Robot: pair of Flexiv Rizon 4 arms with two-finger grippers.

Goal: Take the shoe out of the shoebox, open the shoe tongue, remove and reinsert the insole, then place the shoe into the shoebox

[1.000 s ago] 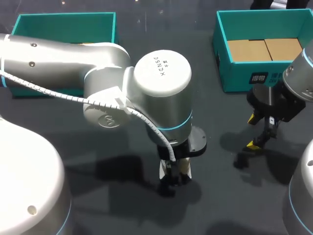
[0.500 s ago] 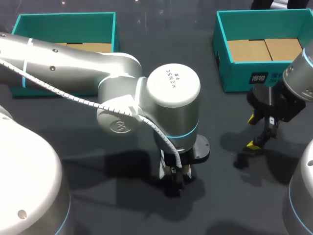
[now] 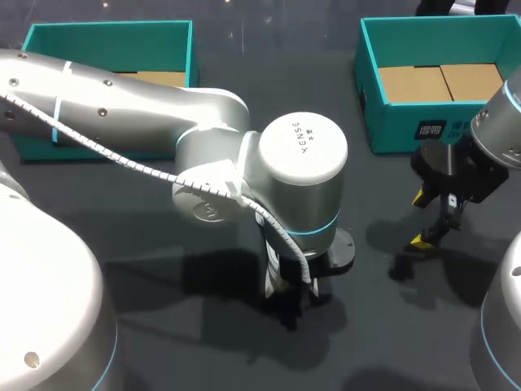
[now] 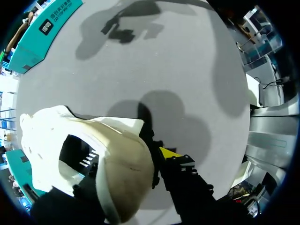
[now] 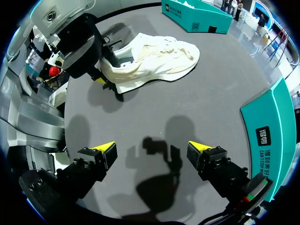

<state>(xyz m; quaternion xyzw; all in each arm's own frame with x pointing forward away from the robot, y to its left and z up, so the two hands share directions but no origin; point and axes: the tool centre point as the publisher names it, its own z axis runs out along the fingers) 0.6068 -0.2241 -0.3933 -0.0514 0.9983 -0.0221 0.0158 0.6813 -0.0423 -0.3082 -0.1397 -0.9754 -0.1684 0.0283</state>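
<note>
Bright, even overhead light: soft shadows pool on the dark table [image 3: 122, 244] beneath the left arm [image 3: 130, 106] and right arm [image 3: 496, 138]; the left arm's shell shows mild sheen.

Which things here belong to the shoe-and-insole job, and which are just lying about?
Job: white shoe; left gripper, shut on its heel; left teal box and right teal box, which one is the shoebox I cannot tell.
Just there: right gripper, open and empty; dark table.

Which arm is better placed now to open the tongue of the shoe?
Right: the right gripper is open and empty, with the shoe ahead of it. The left gripper is busy holding the heel.
</note>
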